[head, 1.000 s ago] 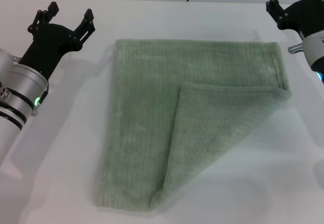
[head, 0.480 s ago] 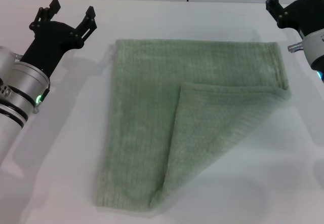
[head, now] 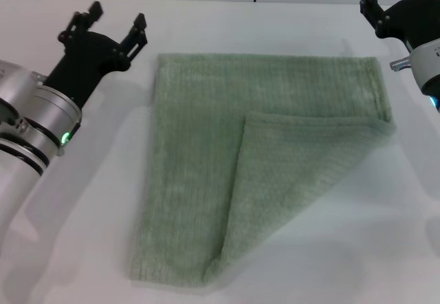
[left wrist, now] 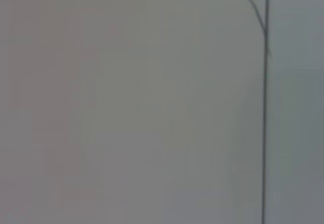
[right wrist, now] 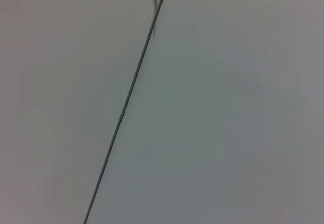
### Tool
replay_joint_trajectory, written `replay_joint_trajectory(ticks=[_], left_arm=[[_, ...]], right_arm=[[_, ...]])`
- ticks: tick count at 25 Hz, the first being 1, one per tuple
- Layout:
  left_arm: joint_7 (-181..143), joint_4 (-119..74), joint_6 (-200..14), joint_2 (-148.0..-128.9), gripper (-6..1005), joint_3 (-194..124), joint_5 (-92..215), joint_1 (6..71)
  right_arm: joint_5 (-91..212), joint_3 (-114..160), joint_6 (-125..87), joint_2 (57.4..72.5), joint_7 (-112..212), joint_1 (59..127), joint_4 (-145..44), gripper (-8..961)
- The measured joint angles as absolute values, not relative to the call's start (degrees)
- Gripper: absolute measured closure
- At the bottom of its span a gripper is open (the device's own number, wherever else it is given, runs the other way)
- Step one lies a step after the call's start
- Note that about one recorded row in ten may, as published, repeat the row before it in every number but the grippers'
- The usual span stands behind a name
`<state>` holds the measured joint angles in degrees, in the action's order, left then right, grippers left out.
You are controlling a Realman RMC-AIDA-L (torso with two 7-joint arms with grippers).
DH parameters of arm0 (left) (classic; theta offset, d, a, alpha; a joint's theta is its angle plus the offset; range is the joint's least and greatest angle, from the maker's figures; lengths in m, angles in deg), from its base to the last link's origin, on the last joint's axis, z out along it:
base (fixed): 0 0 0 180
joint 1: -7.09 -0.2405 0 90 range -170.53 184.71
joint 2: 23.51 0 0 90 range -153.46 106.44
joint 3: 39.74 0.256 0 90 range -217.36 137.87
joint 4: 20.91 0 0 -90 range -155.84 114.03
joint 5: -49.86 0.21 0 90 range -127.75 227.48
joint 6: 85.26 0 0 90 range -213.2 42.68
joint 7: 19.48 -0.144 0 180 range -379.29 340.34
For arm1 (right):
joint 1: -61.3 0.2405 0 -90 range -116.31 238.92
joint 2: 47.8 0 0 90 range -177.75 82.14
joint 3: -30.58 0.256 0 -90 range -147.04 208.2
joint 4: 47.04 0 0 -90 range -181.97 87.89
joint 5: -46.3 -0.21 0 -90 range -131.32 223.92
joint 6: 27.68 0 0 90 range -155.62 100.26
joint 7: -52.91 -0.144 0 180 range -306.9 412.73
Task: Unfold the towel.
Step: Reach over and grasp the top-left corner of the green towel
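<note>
White counter carries the sage-green towel at centre, near-right corner folded over onto it. Left claw spread wide, beside towel's far-left corner. Right claw at far-right corner, also spread wide.

No readable txt, labels, brands or nos. anywhere in these views.
</note>
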<state>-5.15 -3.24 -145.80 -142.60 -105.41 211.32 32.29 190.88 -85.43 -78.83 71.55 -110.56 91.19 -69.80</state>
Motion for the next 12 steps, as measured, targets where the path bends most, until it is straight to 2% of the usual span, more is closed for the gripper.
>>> replay_joint_trajectory(ticks=[9, 12], left_arm=[[-4.7, -3.1, -145.4, -142.60, 230, -102.0, 211.3, 33.0], [0.2, -3.0, -142.9, -142.36, 397, -100.7, 211.6, 34.0]], right_arm=[[190.9, -85.4, -78.8, 71.59, -110.6, 90.8, -69.8, 194], [190.9, -85.2, -78.8, 71.61, -110.6, 90.8, -69.6, 194]])
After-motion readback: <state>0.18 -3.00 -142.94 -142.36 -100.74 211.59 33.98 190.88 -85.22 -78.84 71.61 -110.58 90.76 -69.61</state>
